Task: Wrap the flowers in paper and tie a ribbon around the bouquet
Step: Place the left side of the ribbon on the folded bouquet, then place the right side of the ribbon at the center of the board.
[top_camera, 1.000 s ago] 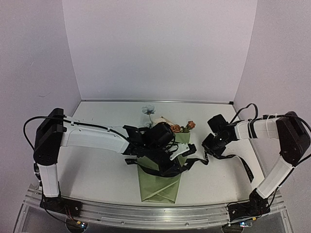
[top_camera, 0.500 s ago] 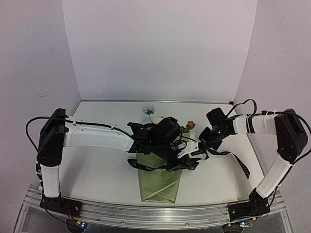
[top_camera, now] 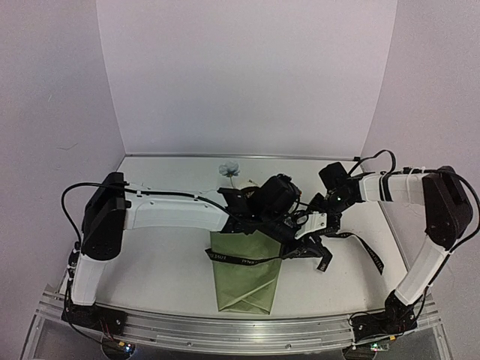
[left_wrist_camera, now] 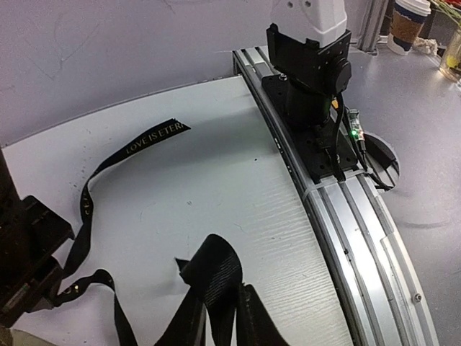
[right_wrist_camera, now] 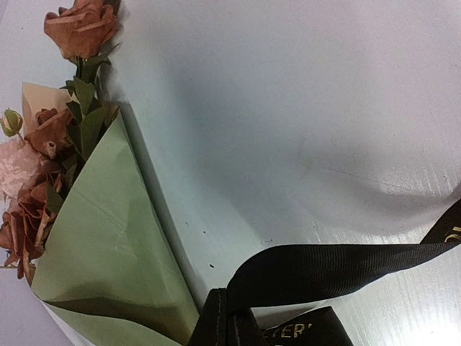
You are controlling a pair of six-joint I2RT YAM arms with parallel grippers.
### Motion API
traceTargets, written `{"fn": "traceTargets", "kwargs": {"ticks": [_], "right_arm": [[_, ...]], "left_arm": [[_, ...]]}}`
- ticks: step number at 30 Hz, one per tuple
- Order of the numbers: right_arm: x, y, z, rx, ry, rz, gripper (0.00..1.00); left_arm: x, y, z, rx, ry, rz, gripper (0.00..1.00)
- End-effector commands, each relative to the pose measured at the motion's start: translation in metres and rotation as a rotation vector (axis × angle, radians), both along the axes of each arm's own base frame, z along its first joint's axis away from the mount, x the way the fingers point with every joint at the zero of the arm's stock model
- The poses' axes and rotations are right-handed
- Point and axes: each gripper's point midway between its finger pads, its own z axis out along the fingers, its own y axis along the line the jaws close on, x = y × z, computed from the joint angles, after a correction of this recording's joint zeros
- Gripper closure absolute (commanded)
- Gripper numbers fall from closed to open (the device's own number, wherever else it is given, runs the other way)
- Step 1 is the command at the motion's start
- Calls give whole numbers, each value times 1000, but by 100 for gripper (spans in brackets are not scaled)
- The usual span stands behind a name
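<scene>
Ribbon (top_camera: 244, 259) lies across the bouquet (top_camera: 244, 283), just to the left of the left tool (top_camera: 306, 244); whether that tool grips it I cannot tell. The right tool (top_camera: 328, 217), close beside, is clenched on the ribbon. The step looks like tying; next, the ends must cross into a knot.

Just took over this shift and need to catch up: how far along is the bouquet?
Done: paper is coned around the flowers. In hand: ribbon lies across the cone, the right pincer pinching it. To do: the tie; no knot shows.
</scene>
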Motion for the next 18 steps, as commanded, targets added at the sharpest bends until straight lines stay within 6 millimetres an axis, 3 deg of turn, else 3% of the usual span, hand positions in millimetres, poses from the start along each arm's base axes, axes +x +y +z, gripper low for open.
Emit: {"fn": "traceTargets", "kwargs": {"ticks": [1, 4, 8, 13, 18], "right_arm": [[2, 0, 11, -11, -12, 31, 99], [-1, -5, 14, -28, -14, 28, 84], [-11, -19, 23, -79, -16, 19, 51], [-28, -49, 31, -176, -35, -8, 21], [-48, -82, 31, -307, 7, -20, 9]], "left_arm": [[9, -17, -5, 6, 47, 53, 74], [18, -23, 3, -25, 67, 120, 53], [33, -23, 36, -116, 107, 201, 35], [68, -3, 81, -211, 245, 313, 29], [110, 38, 102, -249, 396, 454, 27]]}}
